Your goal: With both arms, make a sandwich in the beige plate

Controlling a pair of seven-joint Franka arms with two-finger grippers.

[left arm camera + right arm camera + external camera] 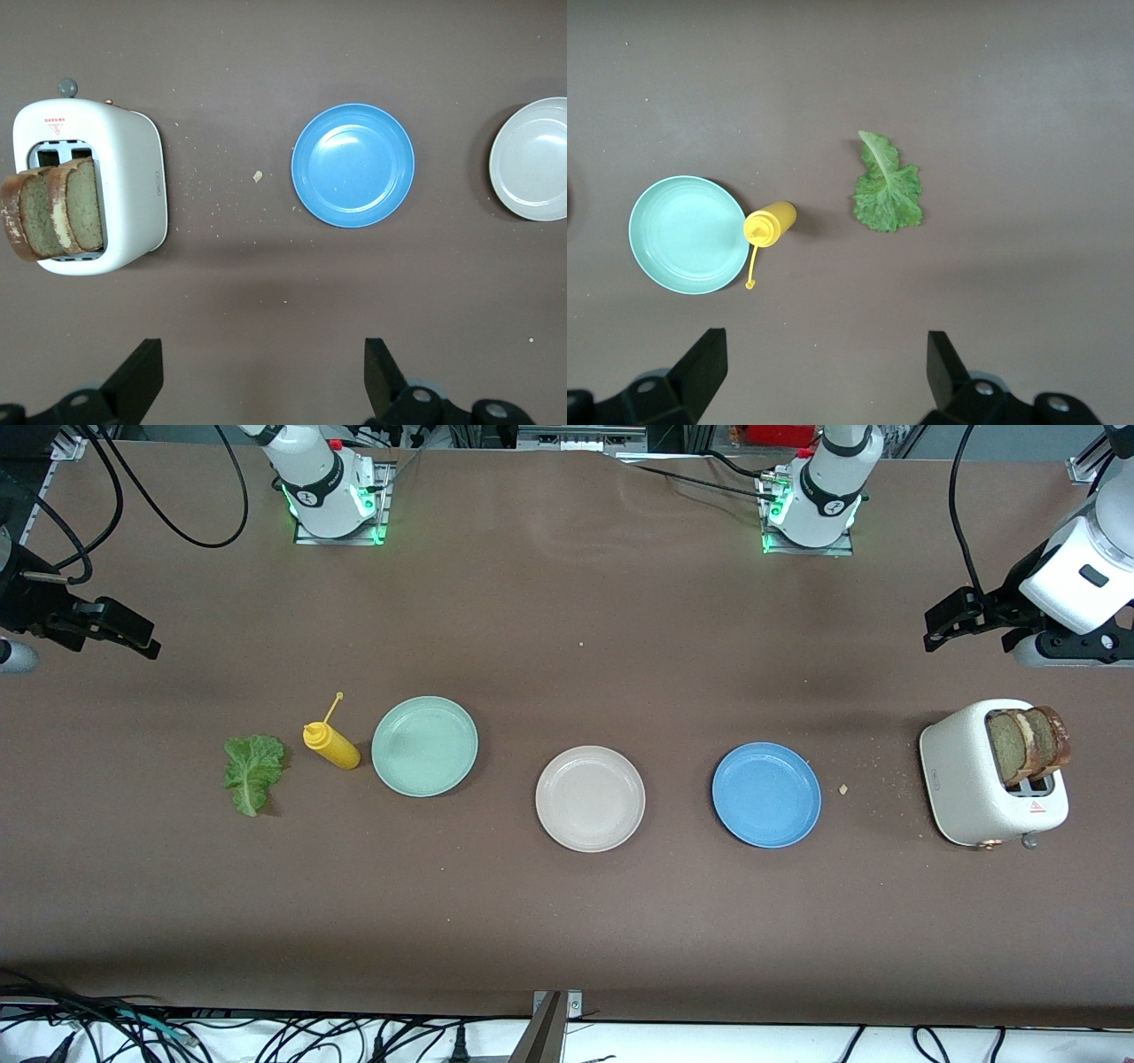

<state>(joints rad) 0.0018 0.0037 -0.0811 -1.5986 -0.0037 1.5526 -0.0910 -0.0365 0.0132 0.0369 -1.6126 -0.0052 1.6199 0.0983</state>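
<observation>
Arms wait raised at either end of the surface. Left gripper (257,381) hangs near the toaster (970,779) holding both bread slices (1028,742), fingers wide and empty. Right gripper (819,376) hangs near the lettuce leaf (253,771), fingers likewise wide. Beige plate (590,798) sits bare between the mint-green plate (424,745) and blue plate (766,794).

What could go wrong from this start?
1. The two bread slices stand side by side in the toaster; the open left hand may pull both out or tip the toaster.
2. The mustard bottle stands between the lettuce and the green plate; the open right hand could knock it over.
3. The limp lettuce may slip or land off the beige plate.
</observation>
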